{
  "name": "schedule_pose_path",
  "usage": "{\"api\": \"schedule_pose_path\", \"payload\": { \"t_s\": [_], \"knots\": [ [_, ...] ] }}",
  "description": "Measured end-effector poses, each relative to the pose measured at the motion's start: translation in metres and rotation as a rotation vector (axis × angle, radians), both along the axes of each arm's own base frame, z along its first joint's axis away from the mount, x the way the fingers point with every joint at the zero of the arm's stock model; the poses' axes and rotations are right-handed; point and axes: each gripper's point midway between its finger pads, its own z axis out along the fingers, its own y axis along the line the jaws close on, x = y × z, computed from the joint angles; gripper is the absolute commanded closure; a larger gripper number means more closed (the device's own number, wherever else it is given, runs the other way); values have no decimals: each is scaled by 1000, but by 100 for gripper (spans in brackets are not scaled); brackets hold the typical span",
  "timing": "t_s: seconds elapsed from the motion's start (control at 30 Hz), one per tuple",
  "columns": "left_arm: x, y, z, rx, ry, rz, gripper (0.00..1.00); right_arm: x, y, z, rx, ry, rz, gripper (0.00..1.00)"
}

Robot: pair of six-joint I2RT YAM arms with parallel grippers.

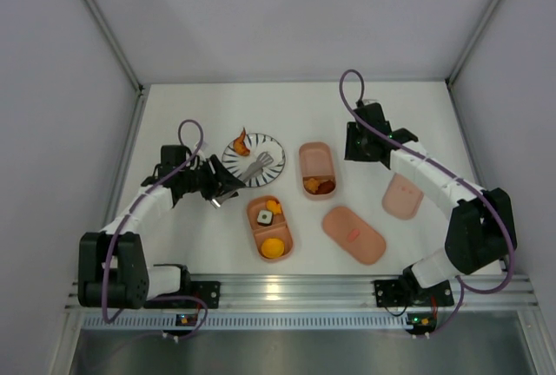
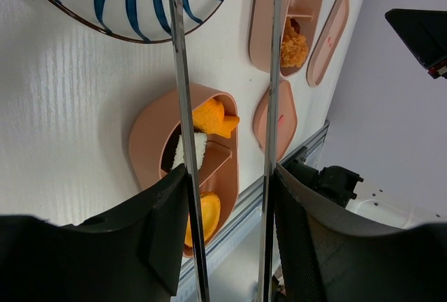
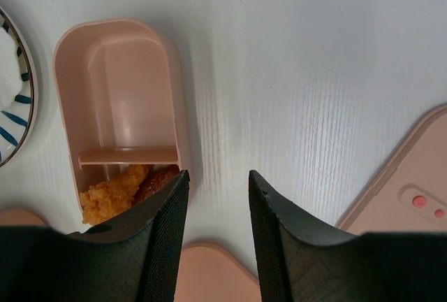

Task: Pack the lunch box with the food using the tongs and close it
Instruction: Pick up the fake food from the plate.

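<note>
My left gripper (image 1: 222,189) is half open around the silvery tongs (image 1: 258,167), whose tips reach over the striped plate (image 1: 276,151). An orange food piece (image 1: 241,142) lies at the plate's far rim. In the left wrist view the tongs' arms (image 2: 177,71) run between my fingers above the near pink tray (image 2: 145,134), which holds an orange piece (image 2: 213,119), a rice roll (image 2: 190,149) and a round orange piece (image 2: 208,217). The far tray (image 1: 316,156) holds fried pieces (image 3: 112,193). My right gripper (image 3: 218,176) stands open just right of that tray, holding nothing.
The lid with a red mark (image 1: 354,234) lies near the front. Further right lies the red-spotted lid (image 1: 402,195), also at the right edge of the right wrist view (image 3: 412,187). White walls close off the table on three sides, and a metal rail (image 1: 295,288) runs along the near edge.
</note>
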Motion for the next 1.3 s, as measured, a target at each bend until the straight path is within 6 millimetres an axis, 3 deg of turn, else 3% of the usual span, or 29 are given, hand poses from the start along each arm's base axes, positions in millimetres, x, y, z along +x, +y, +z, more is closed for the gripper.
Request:
{"api": "schedule_pose_path", "payload": {
  "t_s": [0.53,1.3],
  "knots": [
    [-2,4,-24,-46,47,12,48,1,-2,2,-13,-3,-2,61],
    [-14,-2,-11,-94,34,-30,46,4,-2,9,-12,-15,-6,61]
  ]
}}
